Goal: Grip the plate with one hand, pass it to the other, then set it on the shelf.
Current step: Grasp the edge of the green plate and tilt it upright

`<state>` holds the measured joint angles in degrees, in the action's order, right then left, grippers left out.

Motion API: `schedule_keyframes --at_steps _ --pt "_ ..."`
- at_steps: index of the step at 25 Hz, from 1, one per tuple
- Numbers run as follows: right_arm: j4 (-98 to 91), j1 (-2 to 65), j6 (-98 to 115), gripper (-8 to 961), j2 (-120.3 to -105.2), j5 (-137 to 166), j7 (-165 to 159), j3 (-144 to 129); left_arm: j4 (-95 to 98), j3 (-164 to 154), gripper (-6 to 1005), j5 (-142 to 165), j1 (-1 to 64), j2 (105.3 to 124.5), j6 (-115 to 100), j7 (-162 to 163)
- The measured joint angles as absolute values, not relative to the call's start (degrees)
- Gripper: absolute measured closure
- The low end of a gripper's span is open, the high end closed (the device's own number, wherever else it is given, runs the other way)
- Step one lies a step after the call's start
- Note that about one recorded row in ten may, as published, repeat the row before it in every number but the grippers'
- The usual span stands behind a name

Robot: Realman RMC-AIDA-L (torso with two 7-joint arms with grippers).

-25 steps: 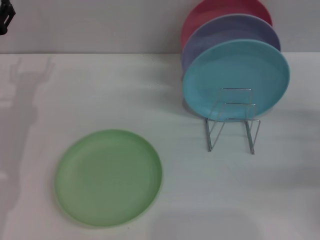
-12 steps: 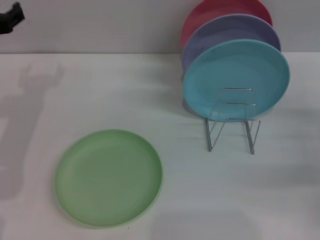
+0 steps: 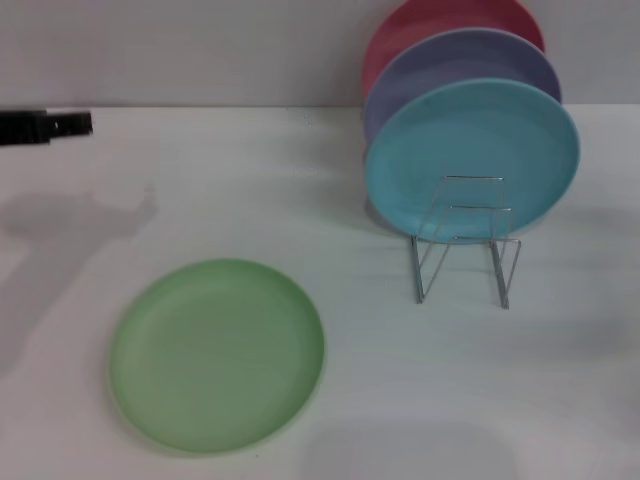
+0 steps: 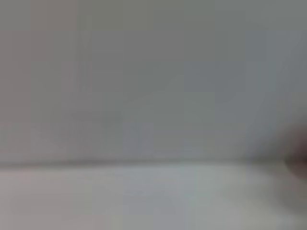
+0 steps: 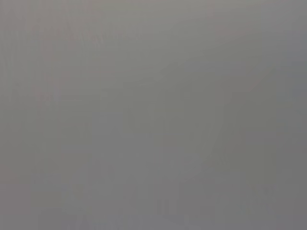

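Note:
The light-green plate (image 3: pixel 217 354) lies flat on the white table at the front left of the head view. The silver wire shelf (image 3: pixel 466 262) stands to its right; its front slots hold nothing. My left gripper (image 3: pixel 60 126) shows as a dark tip at the far left edge, well behind and left of the plate and not touching it. My right gripper is out of view. The wrist views show only blurred grey surfaces.
A turquoise-blue plate (image 3: pixel 470 160), a lavender plate (image 3: pixel 450 60) and a pink-red plate (image 3: pixel 440 20) stand upright in the back of the rack. The white table (image 3: pixel 250 190) ends at a grey wall behind.
My left gripper has come down and to the right from the top left corner toward the table. Its shadow has shifted with it. The plate and rack have not moved.

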<state>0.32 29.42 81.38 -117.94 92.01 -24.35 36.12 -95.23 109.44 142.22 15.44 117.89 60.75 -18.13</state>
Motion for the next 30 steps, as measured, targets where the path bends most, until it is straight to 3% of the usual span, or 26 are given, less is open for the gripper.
schedule_keyframes --at_steps 11,30 --pt "0.09 30.42 79.07 231 -116.81 92.02 -26.89 36.12 -94.51 113.15 138 151.46 21.96 117.95 86.95 -11.66" --pt "-1.35 32.09 79.01 232 -115.74 92.02 -27.27 36.19 -87.41 103.98 139 153.11 22.88 118.34 91.36 -3.75"
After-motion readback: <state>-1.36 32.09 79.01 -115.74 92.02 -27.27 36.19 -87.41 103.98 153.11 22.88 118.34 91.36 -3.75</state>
